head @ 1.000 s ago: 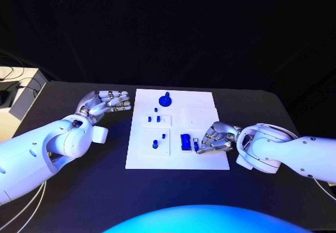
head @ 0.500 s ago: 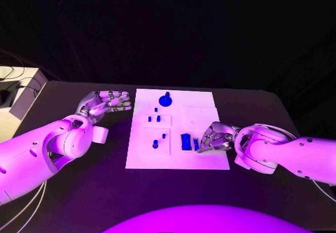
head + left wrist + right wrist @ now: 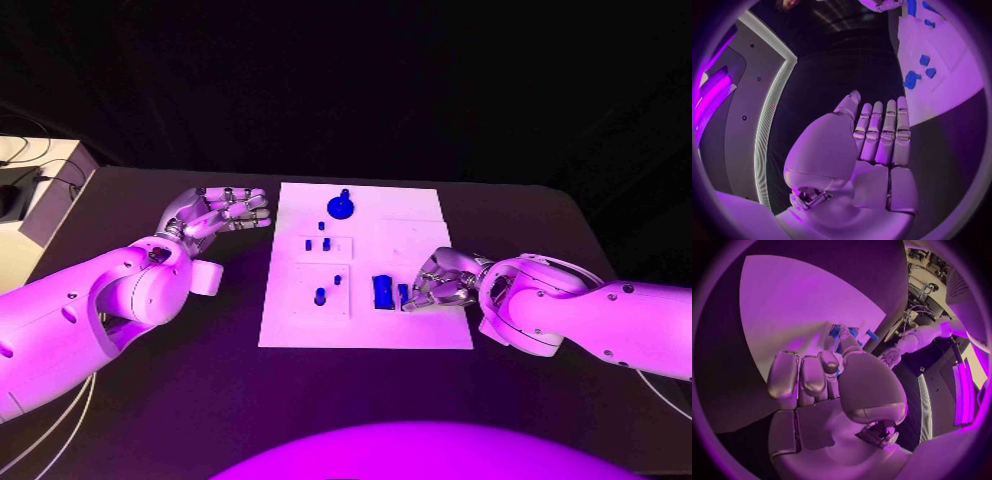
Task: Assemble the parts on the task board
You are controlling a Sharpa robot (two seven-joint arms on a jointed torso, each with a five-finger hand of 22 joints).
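Task board (image 3: 418, 235), white plate, sits mid-table on the black table (image 3: 144, 390). Parts on it, clock-wise from board centre: round blue part with a stem (image 3: 340, 207) at 12 o'clock near the far edge; 2 small blue pegs (image 3: 317, 243) at about 10 o'clock in a raised square; 2 more pegs (image 3: 326, 288) at 7 o'clock in the lower square; upright blue block (image 3: 382, 291) at 5 o'clock, with a smaller blue piece (image 3: 402, 294) just beside it on its 3 o'clock side.

My right hand (image 3: 441, 284) is at the board's 4 o'clock edge, fingers curled in, fingertips down at that smaller piece. Wrist view shows my fingers (image 3: 799, 377) bunched with a bit of blue at the tips; whether I actually pinch it, cannot tell.

My left hand (image 3: 219, 212) hovers off the board at 9 o'clock, just beside its edge, fingers together and curled, holding nothing.

Step in hand, my guess: picking up the small piece by the block. Next move calls for a firm pinch, a straight lift clear of the block, then lining it up over its seat.
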